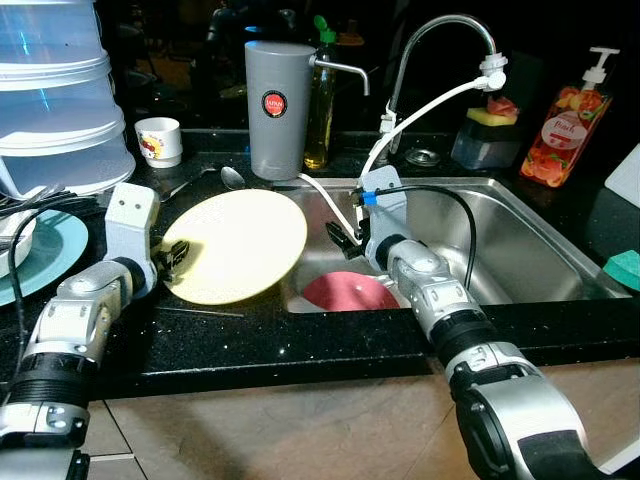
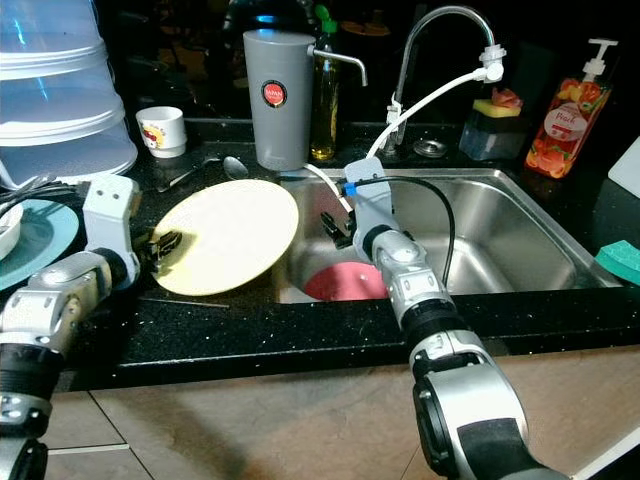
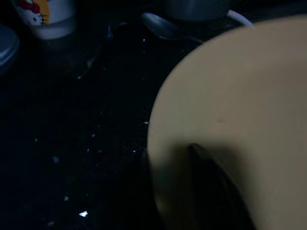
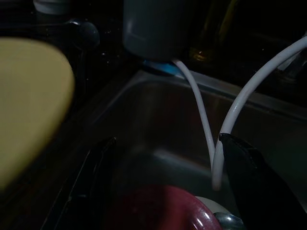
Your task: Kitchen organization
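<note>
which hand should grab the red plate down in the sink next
Right, probably. The right hand hangs open over the sink, just above the red plate. The left hand is shut on the yellow plate's rim over the counter.

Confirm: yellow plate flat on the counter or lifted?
Lifted and tilted. The left pincer grips the plate at its rim; its far edge overhangs the sink.

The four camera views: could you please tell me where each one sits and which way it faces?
Head, both eyes: look down at the sink and counter; both silver arms show.
Left wrist: looks along the left end effector, shut on the yellow plate.
Right wrist: looks into the sink past the open right end effector.
Shared: plate, red dish.
</note>
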You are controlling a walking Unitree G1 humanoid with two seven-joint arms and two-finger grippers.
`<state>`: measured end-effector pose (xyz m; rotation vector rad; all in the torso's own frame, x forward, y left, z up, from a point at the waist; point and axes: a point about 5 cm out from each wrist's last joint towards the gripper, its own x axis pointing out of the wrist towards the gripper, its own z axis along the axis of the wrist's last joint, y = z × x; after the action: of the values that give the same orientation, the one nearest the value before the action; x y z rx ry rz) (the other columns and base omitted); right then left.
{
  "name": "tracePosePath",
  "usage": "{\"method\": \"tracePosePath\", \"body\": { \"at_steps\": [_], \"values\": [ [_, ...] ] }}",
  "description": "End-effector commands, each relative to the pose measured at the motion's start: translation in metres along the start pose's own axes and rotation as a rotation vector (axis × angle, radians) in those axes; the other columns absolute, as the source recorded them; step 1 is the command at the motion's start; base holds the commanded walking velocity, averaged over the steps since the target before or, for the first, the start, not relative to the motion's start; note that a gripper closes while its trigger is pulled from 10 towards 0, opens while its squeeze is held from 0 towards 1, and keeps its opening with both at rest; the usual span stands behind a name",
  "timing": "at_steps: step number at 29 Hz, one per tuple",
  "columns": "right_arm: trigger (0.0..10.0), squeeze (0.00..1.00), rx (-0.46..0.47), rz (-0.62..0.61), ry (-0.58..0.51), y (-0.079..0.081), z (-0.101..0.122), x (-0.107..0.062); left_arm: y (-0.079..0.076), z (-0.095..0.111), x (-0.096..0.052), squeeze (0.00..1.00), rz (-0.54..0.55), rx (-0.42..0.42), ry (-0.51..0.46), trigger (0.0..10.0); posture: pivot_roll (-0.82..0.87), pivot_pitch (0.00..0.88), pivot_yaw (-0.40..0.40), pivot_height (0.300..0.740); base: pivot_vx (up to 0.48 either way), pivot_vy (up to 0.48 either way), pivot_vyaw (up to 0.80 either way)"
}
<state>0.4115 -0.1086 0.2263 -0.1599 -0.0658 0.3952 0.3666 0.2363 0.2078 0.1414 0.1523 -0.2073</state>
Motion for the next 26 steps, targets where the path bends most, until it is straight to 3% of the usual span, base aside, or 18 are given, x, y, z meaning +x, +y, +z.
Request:
{"method": "tracePosePath", "body": {
  "at_steps": [1,8,19,20,26],
  "values": [
    [10.0,0.0,0.033,-0.01,-0.014,-0.001,0.003,0.001,-0.005,-0.025,0.003,0.0,-0.011,-0.005,0.108,0.0,0.08,0.029,-0.027,0.74,0.0,0.0,0.0],
    [10.0,0.0,0.115,-0.005,0.012,0.0,0.0,0.002,0.003,-0.039,0.0,0.0,0.013,0.091,0.209,0.0,0.08,0.028,-0.026,0.74,0.0,0.0,0.0],
    [10.0,0.0,0.267,0.008,0.14,0.004,-0.018,0.001,-0.005,-0.057,-0.002,0.0,-0.027,0.121,0.273,0.0,0.07,0.026,-0.031,0.74,0.0,0.0,0.0],
    [10.0,0.0,0.332,-0.005,0.143,0.004,-0.018,0.001,-0.006,-0.059,-0.002,0.0,-0.033,0.122,0.278,0.0,0.07,0.026,-0.031,0.74,0.0,0.0,0.0],
    [10.0,0.0,0.463,-0.041,0.104,0.0,-0.011,0.003,-0.008,-0.061,-0.003,0.0,-0.039,0.126,0.285,0.0,0.07,0.021,-0.032,0.74,0.0,0.0,0.0]
  ]
}}
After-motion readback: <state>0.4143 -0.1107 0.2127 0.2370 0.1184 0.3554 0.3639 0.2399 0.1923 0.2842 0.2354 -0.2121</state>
